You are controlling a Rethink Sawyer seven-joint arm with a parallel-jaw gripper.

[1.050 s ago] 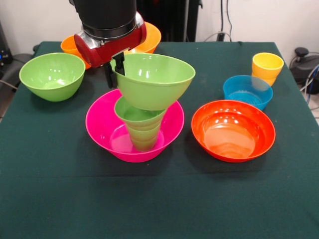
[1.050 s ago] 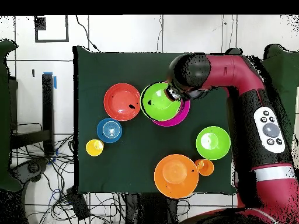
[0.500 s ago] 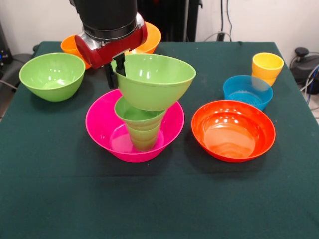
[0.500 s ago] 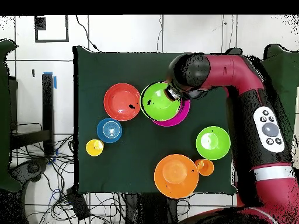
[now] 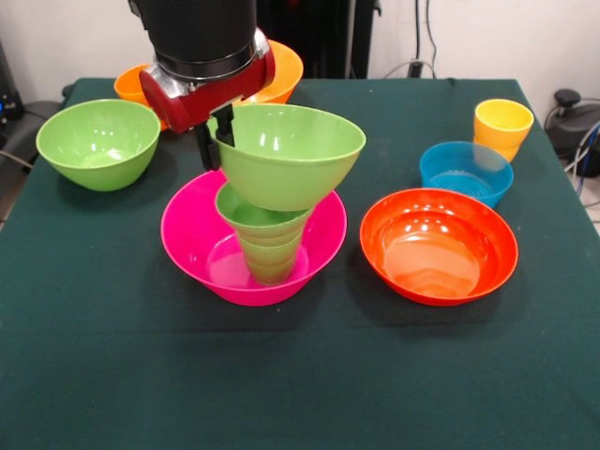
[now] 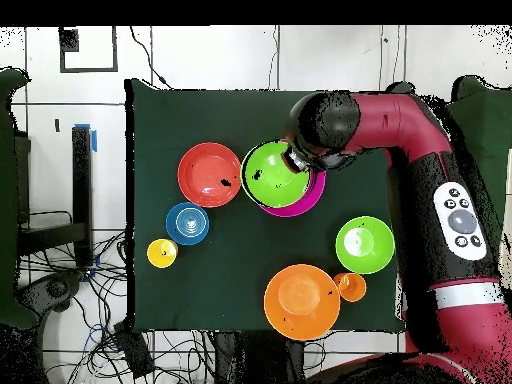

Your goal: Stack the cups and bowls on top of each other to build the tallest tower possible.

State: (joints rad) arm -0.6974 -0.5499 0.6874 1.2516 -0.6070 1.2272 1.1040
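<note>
Inside pink bowl (image 5: 192,239): green cups (image 5: 267,248); end effector (image 5: 217,131) grips light-green bowl (image 5: 286,155).

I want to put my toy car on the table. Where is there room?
The wide green cloth along the near edge, in front of the pink bowl and red-orange bowl, is bare. So is the strip between the pink bowl and the light green bowl. The far side is crowded with bowls, cups and the gripper.
</note>
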